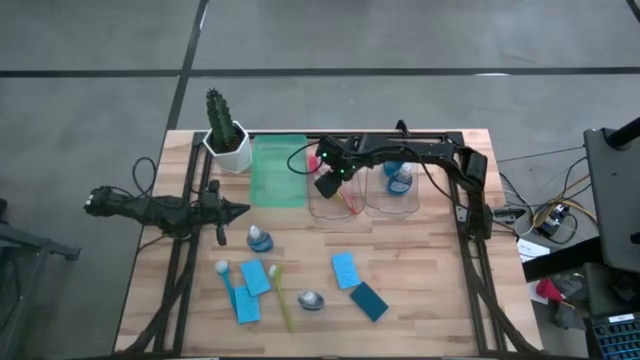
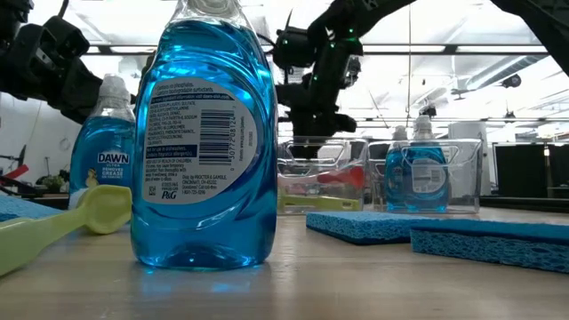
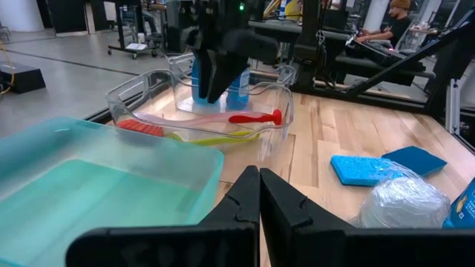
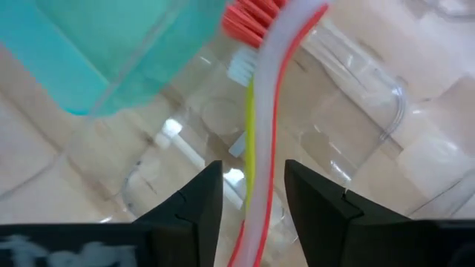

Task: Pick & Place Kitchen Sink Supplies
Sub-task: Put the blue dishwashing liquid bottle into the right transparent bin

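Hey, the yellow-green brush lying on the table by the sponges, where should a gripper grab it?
Grip the yellow-green brush mid-handle, coming straight down with the jaws across its thin shaft. It lies flat, running toward the table's front edge, with a blue sponge close beside its head end, so the bare middle looks clearest.

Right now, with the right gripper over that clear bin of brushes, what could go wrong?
1. The right gripper, open, hangs just above the pink brush in the clear bin; lifting away, a finger might snag the handle.
2. The neighbouring clear bin with a dish soap bottle sits close; a sideways swing could nudge it.
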